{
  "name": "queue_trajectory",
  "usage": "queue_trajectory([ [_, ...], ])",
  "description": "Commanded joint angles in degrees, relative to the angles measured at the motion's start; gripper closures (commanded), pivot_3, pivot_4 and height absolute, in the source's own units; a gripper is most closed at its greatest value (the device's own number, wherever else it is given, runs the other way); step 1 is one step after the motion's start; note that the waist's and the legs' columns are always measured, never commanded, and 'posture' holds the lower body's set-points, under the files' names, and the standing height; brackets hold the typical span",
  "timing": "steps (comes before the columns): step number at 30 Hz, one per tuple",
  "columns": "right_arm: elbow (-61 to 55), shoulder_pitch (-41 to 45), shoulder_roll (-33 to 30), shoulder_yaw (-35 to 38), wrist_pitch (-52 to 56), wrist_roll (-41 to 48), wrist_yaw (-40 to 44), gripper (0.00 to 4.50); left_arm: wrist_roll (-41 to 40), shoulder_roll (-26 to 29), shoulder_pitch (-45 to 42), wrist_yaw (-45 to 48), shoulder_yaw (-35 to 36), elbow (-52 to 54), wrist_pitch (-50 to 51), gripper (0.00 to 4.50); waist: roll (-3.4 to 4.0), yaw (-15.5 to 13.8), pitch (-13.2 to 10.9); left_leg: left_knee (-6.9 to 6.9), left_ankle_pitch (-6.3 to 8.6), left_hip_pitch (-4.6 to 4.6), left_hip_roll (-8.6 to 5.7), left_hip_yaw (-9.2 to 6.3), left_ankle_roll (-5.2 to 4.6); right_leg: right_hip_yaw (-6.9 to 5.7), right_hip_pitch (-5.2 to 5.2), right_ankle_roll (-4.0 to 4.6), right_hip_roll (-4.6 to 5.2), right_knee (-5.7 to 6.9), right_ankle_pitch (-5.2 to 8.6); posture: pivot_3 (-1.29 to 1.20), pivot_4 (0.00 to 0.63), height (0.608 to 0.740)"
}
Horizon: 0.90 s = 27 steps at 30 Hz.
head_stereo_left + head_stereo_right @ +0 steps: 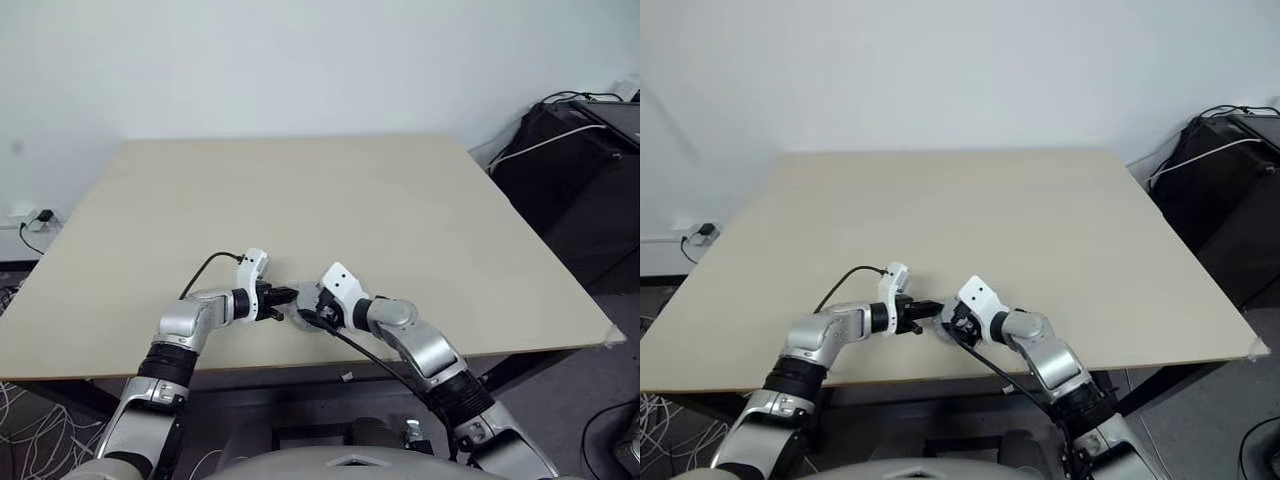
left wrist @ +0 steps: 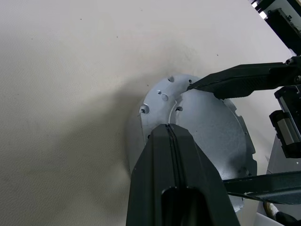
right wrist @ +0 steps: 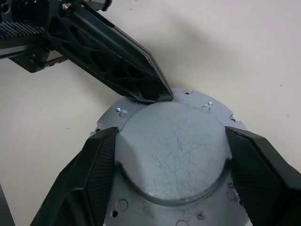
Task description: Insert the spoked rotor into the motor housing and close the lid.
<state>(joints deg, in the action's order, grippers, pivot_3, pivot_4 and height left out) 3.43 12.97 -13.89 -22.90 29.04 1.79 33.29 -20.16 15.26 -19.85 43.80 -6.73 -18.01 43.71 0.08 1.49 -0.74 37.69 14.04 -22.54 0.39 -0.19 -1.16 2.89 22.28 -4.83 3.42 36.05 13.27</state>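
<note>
The round grey lid sits on the housing, a flat metal disc with small holes, on the table near its front edge. The right gripper is spread wide, one finger on each side of the lid's raised middle, and seems to touch it. The left gripper is pressed tight together, holding nothing. Its tip rests at the lid's edge, across from the right gripper.

The right pincer hides the lid's sides.
</note>
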Motion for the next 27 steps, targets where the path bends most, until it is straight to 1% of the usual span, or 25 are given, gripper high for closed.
queue_trajectory([
  [1, -0.4, -1.0, -0.6, 1.1, 2.0, 0.0, -0.3, 0.03, 1.2, -0.6, -1.1, 0.6, -2.3, -0.9, 0.8, 4.50, 0.00, -0.2, 0.0, 0.00, 0.00, 0.00, 0.00, 0.00, 0.00, 0.00, 0.00, 0.00, 0.00, 0.00, 0.00, 0.00, 0.000, 0.740],
  [8, -6.0, -2.9, -1.0, 5.2, 1.6, 1.3, -2.2, 0.03, 1.7, -0.7, -0.9, 0.9, -2.3, -1.0, 0.7, 4.50, -0.02, -0.6, 0.0, -0.02, 0.00, -0.07, -0.07, -0.02, 0.00, 0.00, 0.01, 0.01, 0.07, -0.05, 0.01, 0.00, 0.000, 0.740],
  [10, -9.4, -4.0, -1.6, 6.9, 2.2, 2.2, -2.4, 0.03, 1.8, -0.8, -0.9, 0.9, -2.3, -1.1, 0.7, 4.50, -0.02, -0.7, 0.0, -0.02, 0.01, -0.12, -0.08, -0.01, 0.00, 0.00, 0.05, 0.01, 0.08, -0.07, 0.01, 0.00, 0.000, 0.740],
  [16, -21.5, -9.5, -2.6, 13.5, 8.1, 9.6, -1.7, 0.03, 2.2, -1.1, -0.8, 1.2, -2.6, -1.4, 0.4, 4.50, -0.07, -0.9, -0.1, -0.03, 0.01, -0.19, -0.10, -0.03, 0.00, 0.00, 0.11, 0.01, 0.09, -0.08, 0.01, 0.00, 0.000, 0.740],
  [18, -23.3, -11.1, -1.6, 16.4, 11.2, 11.7, -3.6, 0.03, 2.3, -1.3, -0.8, 1.3, -2.6, -1.6, 0.3, 4.50, -0.07, -0.9, -0.1, -0.06, 0.01, -0.18, -0.09, -0.05, 0.00, -0.01, 0.10, 0.01, 0.08, -0.09, 0.02, 0.00, 0.000, 0.740],
  [20, -23.4, -12.9, 1.1, 20.2, 15.1, 14.5, -6.6, 0.03, 2.4, -1.4, -0.9, 1.5, -2.7, -1.6, 0.2, 4.50, -0.07, -0.9, -0.1, -0.07, 0.01, -0.17, -0.07, -0.04, 0.00, -0.02, 0.11, 0.01, 0.08, -0.09, 0.02, 0.00, 0.000, 0.740],
  [23, -21.8, -14.6, 7.6, 26.5, 22.6, 19.9, -11.6, 0.03, 2.5, -1.4, -1.0, 1.7, -2.7, -1.7, 0.2, 4.50, -0.05, -0.9, -0.1, -0.08, 0.01, -0.18, -0.06, -0.04, 0.01, -0.01, 0.12, 0.02, 0.09, -0.09, 0.02, 0.00, 0.000, 0.740],
  [27, -19.4, -14.0, 14.9, 33.4, 31.5, 25.9, -16.7, 0.03, 2.7, -1.4, -1.1, 1.7, -2.8, -1.9, 0.0, 4.50, -0.02, -0.9, -0.1, -0.09, 0.03, -0.19, 0.04, -0.04, 0.03, 0.00, 0.12, 0.02, 0.15, -0.09, 0.01, 0.00, 0.000, 0.740],
])
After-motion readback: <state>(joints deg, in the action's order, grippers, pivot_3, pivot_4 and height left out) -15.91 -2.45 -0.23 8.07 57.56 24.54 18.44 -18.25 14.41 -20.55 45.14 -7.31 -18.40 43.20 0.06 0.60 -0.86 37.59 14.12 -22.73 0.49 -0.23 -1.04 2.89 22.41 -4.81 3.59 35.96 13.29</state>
